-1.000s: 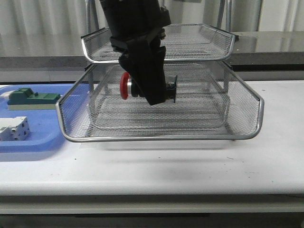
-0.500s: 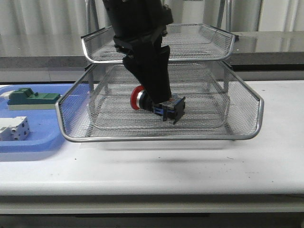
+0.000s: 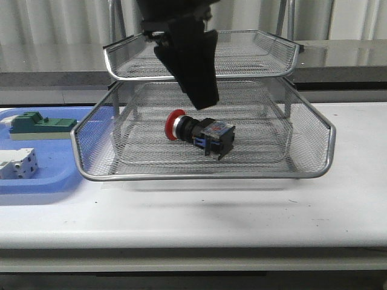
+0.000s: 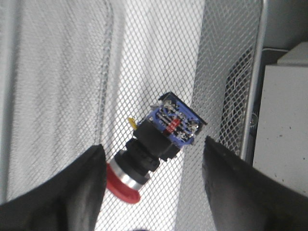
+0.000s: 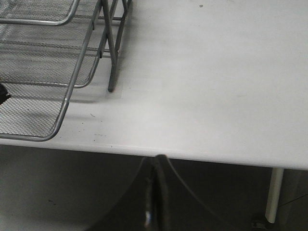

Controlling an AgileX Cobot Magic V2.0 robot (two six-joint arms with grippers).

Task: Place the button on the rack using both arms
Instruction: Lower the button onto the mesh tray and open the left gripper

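The button (image 3: 199, 134) lies on its side on the mesh of the rack's (image 3: 199, 176) lower visible tier, red head to the left, blue-black block to the right. My left gripper (image 3: 202, 99) is open and empty, just above the button and apart from it. In the left wrist view the button (image 4: 175, 125) lies on the mesh between my spread left gripper's (image 4: 153, 143) fingers. My right gripper (image 5: 156, 161) is shut and empty, past the table's front edge, right of the rack (image 5: 72, 86). It is out of the front view.
A flat blue tray (image 3: 54, 175) sits left of the rack with a green block (image 3: 39, 124) and a white block (image 3: 17, 163) on it. The rack's upper tier (image 3: 254, 69) hangs close behind my left arm. A rack leg (image 5: 111, 72) stands on the white table (image 5: 207, 86).
My left gripper lowered the button onto the lower tier's mesh, opened and let it go, then rose. The button now lies free on the mesh.
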